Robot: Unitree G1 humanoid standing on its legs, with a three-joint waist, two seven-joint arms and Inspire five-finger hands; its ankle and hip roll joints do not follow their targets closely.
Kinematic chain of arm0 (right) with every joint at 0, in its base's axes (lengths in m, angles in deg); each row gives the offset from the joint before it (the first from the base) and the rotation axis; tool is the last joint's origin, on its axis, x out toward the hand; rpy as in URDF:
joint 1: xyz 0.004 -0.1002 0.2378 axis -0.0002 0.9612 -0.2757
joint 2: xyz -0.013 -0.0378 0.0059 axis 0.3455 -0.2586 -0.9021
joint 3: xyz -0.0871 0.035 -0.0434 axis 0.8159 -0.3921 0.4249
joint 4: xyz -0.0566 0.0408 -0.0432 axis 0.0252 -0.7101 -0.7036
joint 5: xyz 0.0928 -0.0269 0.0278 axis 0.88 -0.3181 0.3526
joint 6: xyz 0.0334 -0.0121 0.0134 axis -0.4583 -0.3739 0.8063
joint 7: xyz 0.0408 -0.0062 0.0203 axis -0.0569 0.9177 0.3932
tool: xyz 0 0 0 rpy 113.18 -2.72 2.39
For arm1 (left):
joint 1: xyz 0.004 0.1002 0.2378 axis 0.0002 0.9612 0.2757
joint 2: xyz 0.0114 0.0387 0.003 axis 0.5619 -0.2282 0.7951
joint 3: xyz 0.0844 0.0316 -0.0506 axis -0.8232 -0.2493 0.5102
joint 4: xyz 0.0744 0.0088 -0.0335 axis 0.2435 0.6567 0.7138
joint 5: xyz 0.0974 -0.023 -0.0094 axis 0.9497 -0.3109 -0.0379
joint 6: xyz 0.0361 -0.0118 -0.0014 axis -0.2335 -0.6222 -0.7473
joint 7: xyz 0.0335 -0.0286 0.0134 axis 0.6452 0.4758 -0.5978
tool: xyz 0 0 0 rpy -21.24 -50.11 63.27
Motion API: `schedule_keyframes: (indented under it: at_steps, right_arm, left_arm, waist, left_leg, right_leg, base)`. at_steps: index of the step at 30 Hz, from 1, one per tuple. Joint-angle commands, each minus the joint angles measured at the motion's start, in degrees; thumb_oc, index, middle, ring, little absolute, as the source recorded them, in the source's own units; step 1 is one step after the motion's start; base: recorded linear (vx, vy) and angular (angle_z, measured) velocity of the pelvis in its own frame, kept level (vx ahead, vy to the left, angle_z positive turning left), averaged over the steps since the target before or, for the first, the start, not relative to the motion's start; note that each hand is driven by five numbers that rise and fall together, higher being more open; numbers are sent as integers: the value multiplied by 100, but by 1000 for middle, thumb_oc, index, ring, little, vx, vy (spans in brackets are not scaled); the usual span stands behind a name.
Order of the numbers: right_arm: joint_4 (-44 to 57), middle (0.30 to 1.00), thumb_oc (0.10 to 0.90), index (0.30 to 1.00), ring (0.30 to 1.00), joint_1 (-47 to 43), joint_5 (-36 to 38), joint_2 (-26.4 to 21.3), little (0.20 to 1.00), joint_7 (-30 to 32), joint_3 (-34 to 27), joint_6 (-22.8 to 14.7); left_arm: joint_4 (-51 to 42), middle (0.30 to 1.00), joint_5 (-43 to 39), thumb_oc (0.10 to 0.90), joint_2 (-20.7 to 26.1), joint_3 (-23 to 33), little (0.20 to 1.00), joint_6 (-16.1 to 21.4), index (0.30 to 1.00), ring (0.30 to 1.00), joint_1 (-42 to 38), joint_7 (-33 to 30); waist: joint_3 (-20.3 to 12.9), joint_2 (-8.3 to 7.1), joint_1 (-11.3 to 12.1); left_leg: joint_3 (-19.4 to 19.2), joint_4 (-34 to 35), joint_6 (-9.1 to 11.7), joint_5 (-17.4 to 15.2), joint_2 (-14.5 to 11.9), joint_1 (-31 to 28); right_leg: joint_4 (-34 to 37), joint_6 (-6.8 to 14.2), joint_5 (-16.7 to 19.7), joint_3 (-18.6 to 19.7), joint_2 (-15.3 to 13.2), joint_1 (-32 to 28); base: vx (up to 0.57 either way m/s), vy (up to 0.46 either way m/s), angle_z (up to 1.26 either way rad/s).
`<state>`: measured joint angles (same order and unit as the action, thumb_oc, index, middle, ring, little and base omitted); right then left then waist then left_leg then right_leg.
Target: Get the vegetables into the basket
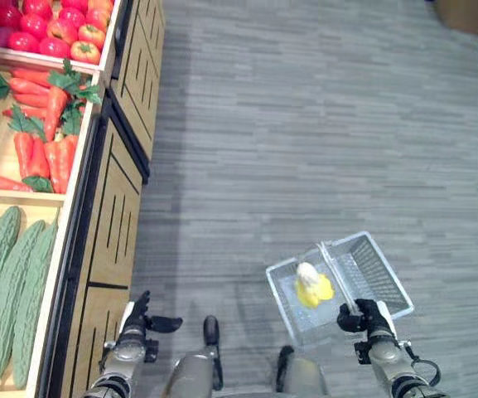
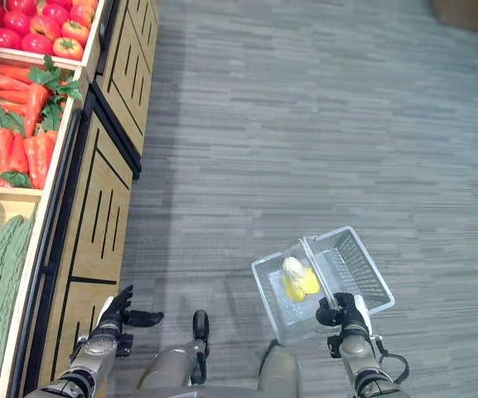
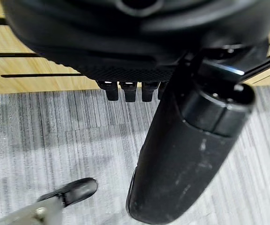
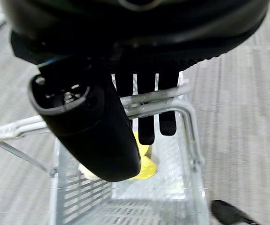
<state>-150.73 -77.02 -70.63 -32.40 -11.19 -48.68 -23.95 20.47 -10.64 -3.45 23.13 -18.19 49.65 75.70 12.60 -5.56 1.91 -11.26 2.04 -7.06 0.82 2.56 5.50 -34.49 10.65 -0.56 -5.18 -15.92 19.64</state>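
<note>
My right hand [image 1: 369, 316] is curled round the handle of the wire basket [image 1: 381, 274], which hangs above the floor [image 1: 305, 124] with a yellow vegetable [image 1: 313, 288] inside. My left hand [image 1: 142, 319] hangs spread and empty beside the wooden shelf [image 1: 106, 224] holding carrots [image 1: 44, 137], tomatoes [image 1: 52, 25] and gourds [image 1: 7, 290].
</note>
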Motion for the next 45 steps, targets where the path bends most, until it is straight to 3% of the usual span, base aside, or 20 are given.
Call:
schedule_keyframes:
  at_steps: [1,6,10,16,18,19,20,21,22,24,26,27,28,30,31,34,38,45]
  right_arm:
    - [36,300,400,300,300,311,335,-493,300,168,-133,-54]
    - [-72,300,400,300,300,289,308,-498,300,131,-148,-12]
    - [-119,300,400,300,300,296,271,-491,300,91,-171,34]
    - [-72,300,400,300,300,284,256,-529,300,63,-67,-12]
    - [-15,300,400,300,300,305,254,-616,300,62,-36,-33]
    - [-65,300,400,300,300,304,298,-689,300,102,-66,-57]
    - [-67,300,400,300,300,302,298,-691,300,101,-67,-58]
    - [-134,300,400,300,300,355,355,-767,300,138,-158,-52]
    - [-191,300,400,300,300,383,417,-793,300,146,-221,-41]
    - [-284,300,400,300,300,407,507,-829,300,161,-330,-21]
    - [-325,300,400,300,300,438,506,-860,300,215,-389,6]
    - [-324,300,400,300,300,441,506,-861,300,215,-388,6]
    - [-358,300,400,300,300,414,473,-860,300,254,-338,23]
    - [-353,300,400,300,300,426,470,-839,300,245,-316,20]
    - [-399,300,400,300,300,460,448,-716,300,204,-251,25]
    - [-423,300,400,300,300,505,459,-630,300,183,-293,36]
    - [-428,300,400,300,300,523,448,-571,300,138,-295,57]
    - [-383,300,400,300,300,343,446,-445,300,114,-170,57]
  left_arm:
    - [11,1000,19,900,11,261,1000,102,1000,1000,205,-59]
    - [154,1000,11,900,-48,303,1000,115,1000,1000,168,-36]
    - [261,1000,-31,900,-142,372,1000,64,1000,1000,215,-2]
    - [516,1000,-179,900,-274,585,1000,-12,1000,1000,284,-41]
    - [451,1000,-206,900,-294,561,1000,-11,1000,1000,296,-37]
    - [400,1000,-248,900,-324,484,1000,2,1000,1000,239,-46]
    - [400,1000,-248,900,-325,483,1000,1,1000,1000,238,-47]
    - [355,1000,-288,900,-339,391,1000,-4,1000,1000,157,-38]
    - [294,1000,-314,900,-349,311,1000,0,1000,1000,97,-23]
    - [276,1000,-287,900,-370,204,1000,-1,1000,1000,-19,-27]
    - [220,1000,-257,900,-382,136,1000,11,1000,1000,-75,-85]
    - [221,1000,-257,900,-383,135,1000,11,1000,1000,-73,-86]
    - [253,1000,-253,900,-378,140,1000,11,1000,1000,-84,-136]
    - [262,1000,-255,900,-363,165,1000,-3,1000,1000,-86,-139]
    - [350,1000,-207,900,-299,274,1000,-26,1000,1000,-17,-135]
    - [415,1000,-99,900,-228,271,1000,-40,1000,1000,-38,-125]
    - [327,1000,-13,900,-144,203,1000,-12,1000,1000,-75,-126]
    - [227,1000,-95,900,-25,217,1000,12,1000,1000,-119,-159]
  waist:
    - [205,157,-176]
    - [269,124,-421]
    - [169,87,-447]
    - [-129,187,-403]
    - [-129,211,-380]
    - [-60,190,-375]
    - [-65,196,-387]
    - [5,199,-415]
    - [56,215,-411]
    - [121,234,-393]
    - [107,274,-350]
    - [123,269,-336]
    - [101,360,-215]
    - [114,356,-135]
    - [62,243,-36]
    - [-11,160,-52]
    - [-32,-29,-12]
    - [-118,-205,72]
  left_leg:
    - [313,-641,695,-336,-337,247]
    - [633,-861,836,-705,-232,-209]
    - [832,-936,987,-904,-294,-589]
    - [1007,-900,1382,-421,-956,-785]
    - [1082,-1249,1492,-141,-1123,-634]
    - [1090,-1811,1508,138,-1142,-303]
    - [1108,-1840,1510,126,-1146,-275]
    - [876,-2223,1477,436,-1276,44]
    - [740,-2210,1437,486,-1302,231]
    - [557,-1971,1361,342,-1204,607]
    - [270,-1262,1240,183,-1032,1099]
    - [253,-1259,1242,167,-1032,1066]
    - [171,-746,1293,740,-1057,1447]
    - [152,-521,1312,892,-1075,1436]
    - [237,-531,1234,830,-993,1333]
    - [69,-686,1119,723,-870,1373]
    - [-40,-1297,974,220,-695,1514]
    - [-178,-1577,806,-160,-572,1564]
  right_leg:
    - [2126,-176,747,-470,384,-292]
    - [3134,18,1181,-54,414,60]
    - [3247,27,1372,-154,403,50]
    - [3052,-246,1043,-571,757,-159]
    - [3007,-377,864,-645,888,-233]
    - [3021,-488,752,-696,917,-353]
    - [3020,-491,751,-710,918,-347]
    - [2987,-624,534,-849,918,-497]
    - [2973,-653,441,-896,901,-572]
    - [2962,-643,325,-959,831,-703]
    - [2914,-581,166,-997,775,-829]
    - [2895,-577,145,-981,772,-843]
    - [2907,-590,43,-929,927,-1028]
    - [2879,-587,-48,-840,988,-1142]
    - [2759,-566,-315,-641,1014,-1452]
    - [2643,-525,-350,-531,913,-1533]
    - [2656,-381,-301,-474,650,-1694]
    - [2681,-161,363,-413,407,-1657]
  base:
    - [398,-44,15]
    - [337,-100,45]
    - [325,-206,81]
    - [206,-278,13]
    - [173,-323,24]
    - [114,-248,33]
    - [128,-276,46]
    - [99,-182,36]
    - [141,-216,42]
    - [108,-65,65]
    - [193,20,80]
    - [304,103,50]
    - [290,112,16]
    - [372,151,-57]
    - [523,298,-110]
    - [304,222,-67]
    - [186,185,-6]
    - [110,124,-3]
